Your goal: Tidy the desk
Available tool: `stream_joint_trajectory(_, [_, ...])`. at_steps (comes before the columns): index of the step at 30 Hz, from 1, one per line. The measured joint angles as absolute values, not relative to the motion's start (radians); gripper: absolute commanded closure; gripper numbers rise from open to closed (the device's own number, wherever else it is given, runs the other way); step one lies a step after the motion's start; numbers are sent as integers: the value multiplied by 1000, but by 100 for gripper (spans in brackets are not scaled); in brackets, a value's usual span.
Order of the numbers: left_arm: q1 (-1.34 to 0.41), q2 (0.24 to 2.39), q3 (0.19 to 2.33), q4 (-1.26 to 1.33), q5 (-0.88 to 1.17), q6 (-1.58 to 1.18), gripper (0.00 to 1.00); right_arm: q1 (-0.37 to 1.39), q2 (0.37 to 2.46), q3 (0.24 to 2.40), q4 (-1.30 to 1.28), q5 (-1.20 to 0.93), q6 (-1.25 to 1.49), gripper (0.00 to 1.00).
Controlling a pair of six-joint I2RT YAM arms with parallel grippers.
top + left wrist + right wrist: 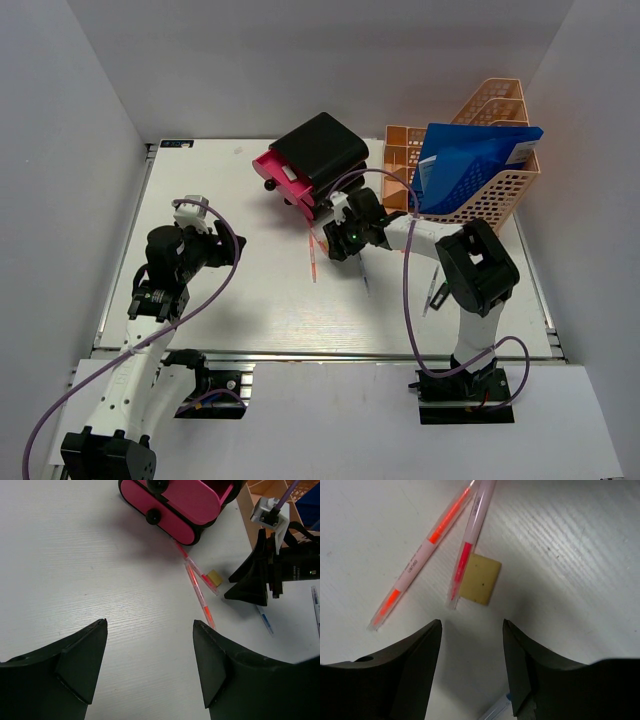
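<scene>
Right end effector (471, 623) agape, empty | tan eraser (480, 580) (wrist views only) | left end effector (150, 622) agape, empty

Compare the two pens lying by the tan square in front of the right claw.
Ink: the orange pen has an orange filling, the red pen a red one.
Contact: the red pen's lower end lies against the tan square, while the orange pen lies apart from it.
Angle: in the right wrist view the orange pen slants more than the red pen.
Both are slim and clear-bodied and lie flat on the desk, with their upper ends close together.
</scene>
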State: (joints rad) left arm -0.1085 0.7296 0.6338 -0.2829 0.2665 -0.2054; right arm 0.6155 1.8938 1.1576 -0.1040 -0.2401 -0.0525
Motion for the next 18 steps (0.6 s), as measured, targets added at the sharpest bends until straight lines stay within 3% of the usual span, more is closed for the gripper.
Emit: stream_joint_trajectory(18, [-109,729,634,-283,267,-203,21,617,1942,1153,89,-193,20,49])
